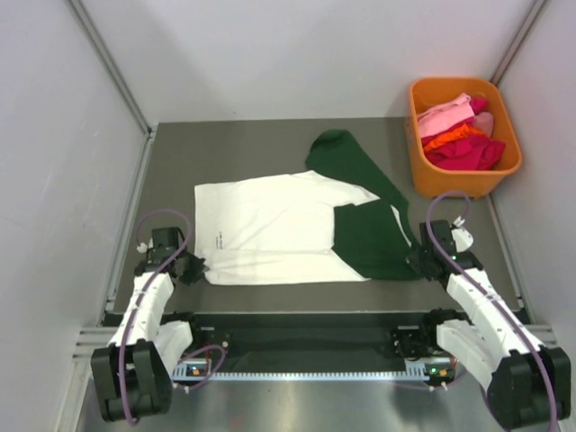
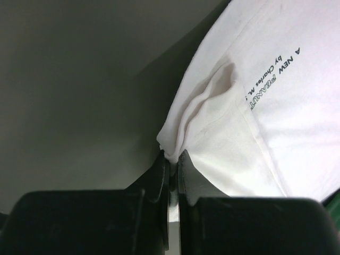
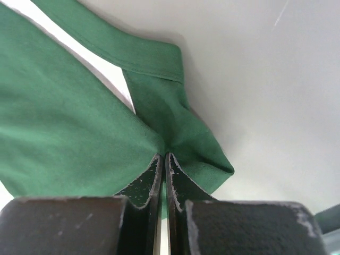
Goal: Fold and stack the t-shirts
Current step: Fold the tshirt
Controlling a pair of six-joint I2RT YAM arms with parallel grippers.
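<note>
A cream-white t-shirt (image 1: 270, 229) with black lettering lies flat across the middle of the table, its dark green sleeves and collar to the right. My left gripper (image 1: 194, 267) is shut on the white shirt's near left corner; in the left wrist view the cloth (image 2: 212, 122) bunches between the jaws of this gripper (image 2: 171, 156). My right gripper (image 1: 421, 258) is shut on the same shirt's near right corner. In the right wrist view the green cloth (image 3: 79, 127) puckers into the closed jaws of that gripper (image 3: 163, 157).
An orange bin (image 1: 504, 166) holding pink, orange and red clothes stands at the back right. White walls with metal rails close in the table on both sides and behind.
</note>
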